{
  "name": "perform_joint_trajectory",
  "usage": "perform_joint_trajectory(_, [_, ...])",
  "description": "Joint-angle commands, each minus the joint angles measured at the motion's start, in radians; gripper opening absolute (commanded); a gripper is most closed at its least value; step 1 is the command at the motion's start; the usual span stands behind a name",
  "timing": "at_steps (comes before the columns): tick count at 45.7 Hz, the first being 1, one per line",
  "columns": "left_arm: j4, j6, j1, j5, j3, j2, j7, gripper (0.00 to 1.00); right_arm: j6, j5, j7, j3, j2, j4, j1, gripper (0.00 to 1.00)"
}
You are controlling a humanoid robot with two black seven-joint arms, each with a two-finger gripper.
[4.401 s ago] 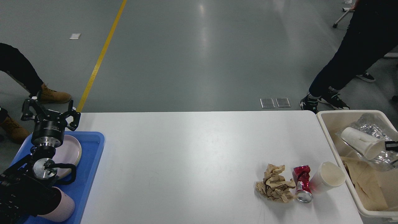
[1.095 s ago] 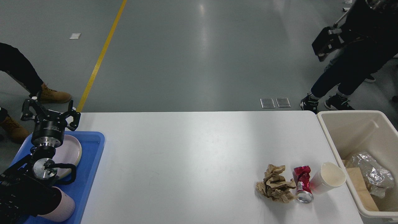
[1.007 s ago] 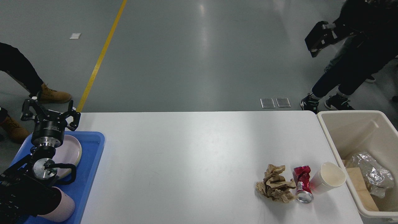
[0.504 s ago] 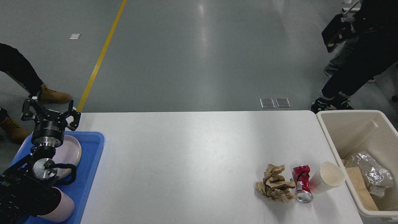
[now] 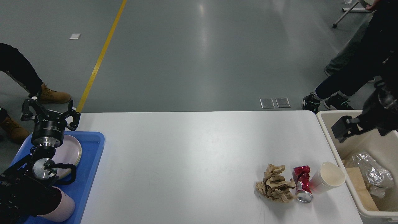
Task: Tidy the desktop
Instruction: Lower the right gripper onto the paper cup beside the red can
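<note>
Desktop [image 5: 192, 155], big and white with round corners, fills the middle and bottom of the view, from the blue tray on the left to the cream bin on the right. Grey floor with a yellow line [image 5: 101, 56] lies past its far edge.

Next in size is the cream bin [image 5: 334, 147], just beside the right end of the desktop. Crinkled clear plastic [image 5: 370, 172] and brown paper lie inside it. The blue tray [image 5: 91, 168] sits at the left end. It holds a pale pink plate [image 5: 73, 152] and a pink cup [image 5: 63, 208] standing upright.

My left arm comes up over the tray. The left gripper [image 5: 49, 112] is above the tray's far end, with its two fingers spread wide apart and nothing between them. The right gripper [image 5: 342, 130] is a dark shape above the bin's far left corner. It is blurry, so I cannot tell if its fingers are apart or together.

Three small things sit close together near the right front of the desktop: a crumpled brown paper ball [image 5: 275, 183], a squashed red can [image 5: 302, 183] touching it, and a white paper cup [image 5: 328, 179] standing upright next to the can.
</note>
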Motion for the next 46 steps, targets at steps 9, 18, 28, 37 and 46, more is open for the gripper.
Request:
perform_joint_trajectory(9, [-0.001,0.000,0.000,0.000,0.000,0.000,0.000,0.96,-0.115,0.013,0.002,0.052,-0.016,-0.086,-0.244,1.00])
perform_joint_trajectory(18, [-0.001,0.000,0.000,0.000,0.000,0.000,0.000,0.96,-0.190,0.014,0.000,0.095,-0.039,-0.197,-0.437,1.00])
perform_joint_trajectory(28, [0.001,0.000,0.000,0.000,0.000,0.000,0.000,0.96,-0.230,0.014,0.000,0.148,-0.042,-0.323,-0.623,0.99])
perform_joint_trajectory(37, [-0.001,0.000,0.000,0.000,0.000,0.000,0.000,0.96,-0.234,0.014,0.000,0.155,-0.045,-0.383,-0.673,0.99])
perform_joint_trajectory(46, [0.001,0.000,0.000,0.000,0.000,0.000,0.000,0.96,-0.234,0.014,0.000,0.207,-0.045,-0.432,-0.741,0.99])
